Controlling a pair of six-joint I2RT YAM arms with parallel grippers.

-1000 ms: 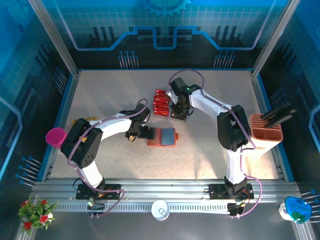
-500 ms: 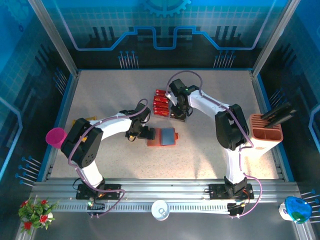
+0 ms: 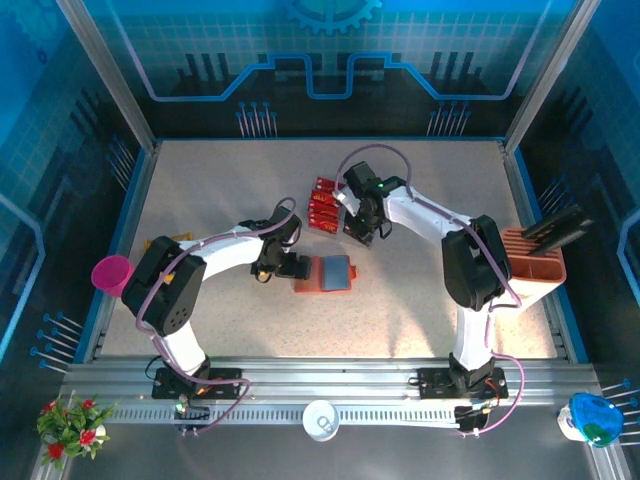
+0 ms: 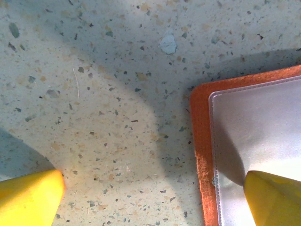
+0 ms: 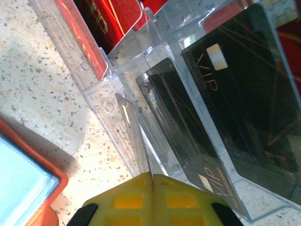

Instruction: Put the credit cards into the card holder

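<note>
The card holder (image 3: 325,273) lies open mid-table, orange-red with grey pockets. My left gripper (image 3: 291,266) is open at its left edge. One yellow fingertip (image 4: 275,197) sits over the clear inner pocket (image 4: 254,127), the other on bare table. Red credit cards (image 3: 321,205) and dark ones (image 5: 235,89) stand in a clear plastic tray (image 5: 101,101). My right gripper (image 3: 361,229) hangs over that tray, shut (image 5: 152,175) on a thin dark credit card (image 5: 134,129) seen almost edge-on. A corner of the card holder (image 5: 28,188) shows at the lower left of the right wrist view.
A peach slotted stand (image 3: 530,266) with a dark object in it stands at the right edge. At the left edge are a pink cup (image 3: 111,272) and a small yellow item (image 3: 160,243). A white cup (image 3: 321,418) sits on the front rail.
My right gripper has closed on a dark card at the tray, and its arm has shifted slightly to the right. The left arm has stayed still.
</note>
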